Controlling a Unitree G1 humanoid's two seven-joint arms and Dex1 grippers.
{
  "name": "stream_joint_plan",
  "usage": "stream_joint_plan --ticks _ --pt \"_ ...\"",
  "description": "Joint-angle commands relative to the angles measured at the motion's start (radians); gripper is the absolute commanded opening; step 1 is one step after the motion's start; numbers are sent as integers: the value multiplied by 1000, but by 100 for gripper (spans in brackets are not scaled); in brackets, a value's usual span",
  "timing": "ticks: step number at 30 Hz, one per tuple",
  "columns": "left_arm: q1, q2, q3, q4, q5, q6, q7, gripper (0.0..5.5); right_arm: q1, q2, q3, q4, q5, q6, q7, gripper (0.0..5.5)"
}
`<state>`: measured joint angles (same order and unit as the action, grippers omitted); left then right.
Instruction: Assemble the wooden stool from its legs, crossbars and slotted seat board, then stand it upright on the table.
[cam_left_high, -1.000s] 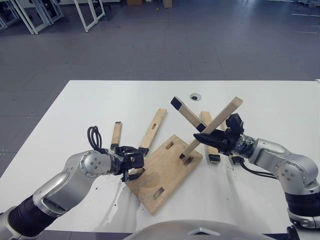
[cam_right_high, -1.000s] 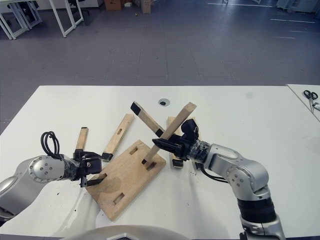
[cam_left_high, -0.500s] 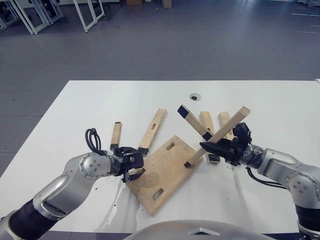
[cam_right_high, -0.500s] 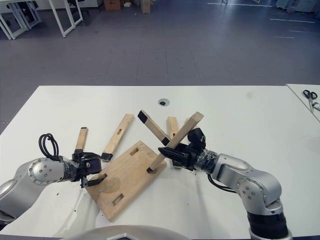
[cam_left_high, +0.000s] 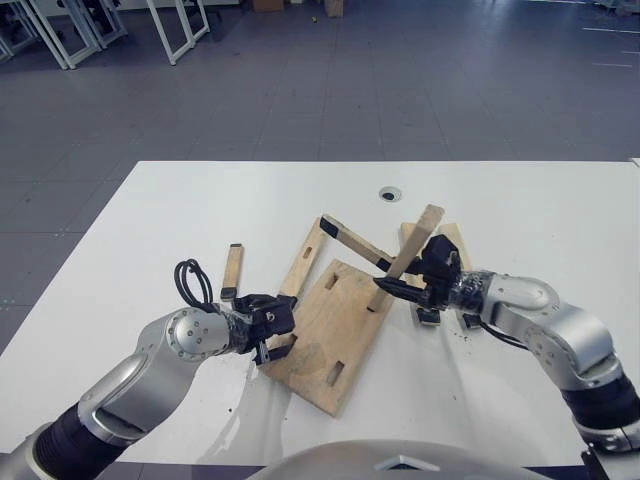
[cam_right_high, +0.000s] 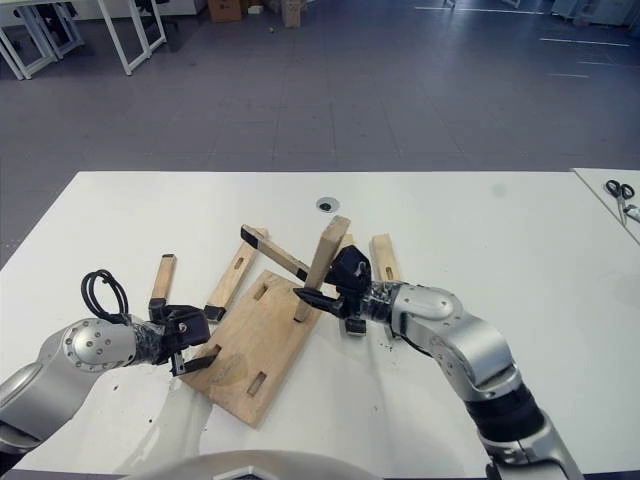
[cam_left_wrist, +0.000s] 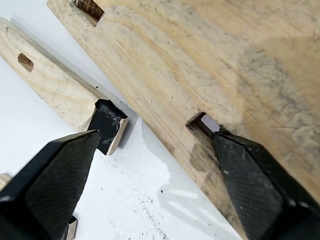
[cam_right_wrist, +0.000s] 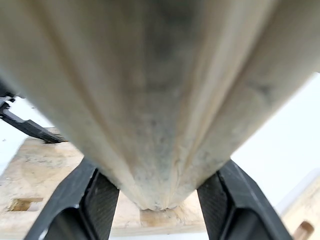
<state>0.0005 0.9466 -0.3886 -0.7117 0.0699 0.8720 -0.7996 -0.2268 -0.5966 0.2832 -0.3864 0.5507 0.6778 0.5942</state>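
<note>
Left eye view showed a white surface (cam_left_high: 150, 220) with the stool in pieces. Farthest left lay a short bar (cam_left_high: 232, 270). Just right of it lay a longer slotted bar (cam_left_high: 305, 262), its black-capped near end just beside the left pincer (cam_left_high: 275, 328). That pincer was at the left corner of the seat board (cam_left_high: 335, 335) with its fingers apart. In the left wrist view one finger (cam_left_wrist: 250, 190) rested on the board by a slot, while the other finger (cam_left_wrist: 55, 185) hung over the bare surface, clear of the wood.

The seat board lay in the middle of the surface, turned corner-on. Above its far edge a black-tipped bar (cam_left_high: 352, 243) slanted up to the left, off the surface, its lower end joined to the leg (cam_left_high: 426, 222). The right pincer (cam_left_high: 398, 288) was clamped on that leg, which leaned up and to the right. The leg's lower end met the board at its right-hand slot, though I could not tell whether it sat inside.

Behind the right pincer two loose bars (cam_left_high: 453, 240) lay side by side. A cable hole (cam_left_high: 388, 194) sat farther back. Scissors (cam_right_high: 620, 190) lay at the far right.
</note>
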Motion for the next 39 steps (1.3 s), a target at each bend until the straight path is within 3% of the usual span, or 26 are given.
stream_joint_plan --ticks 1,5,14,19,21,23,27,31,34,39 --pt "-8 -70 -66 18 -39 55 -7 418 39 16 138 369 -124 106 33 203" --pt "-33 -87 -71 30 -39 63 -11 418 10 26 102 551 -116 27 129 203" --pt "-34 -106 -79 19 -35 92 4 418 -93 17 59 306 -142 -82 125 203" --pt "-27 -110 -77 14 -42 108 18 418 -118 30 -29 304 -156 -55 77 313" --pt "-18 -105 -70 10 -49 114 25 418 -109 -25 -70 270 -156 -23 99 346" --pt "9 -105 -53 -5 -60 133 42 418 -65 -161 -127 190 -154 34 156 392" --pt "81 -135 -17 -46 -88 182 106 418 6 -322 -261 63 -93 140 232 392" --pt "109 -158 -15 -49 -98 198 158 418 38 -357 -349 -2 -2 235 271 392" --pt "111 -159 -19 -41 -104 193 178 418 -59 -256 -432 60 -1 280 118 392" --pt "99 -174 -19 -25 -125 199 201 418 -461 147 -646 52 85 368 -382 292"
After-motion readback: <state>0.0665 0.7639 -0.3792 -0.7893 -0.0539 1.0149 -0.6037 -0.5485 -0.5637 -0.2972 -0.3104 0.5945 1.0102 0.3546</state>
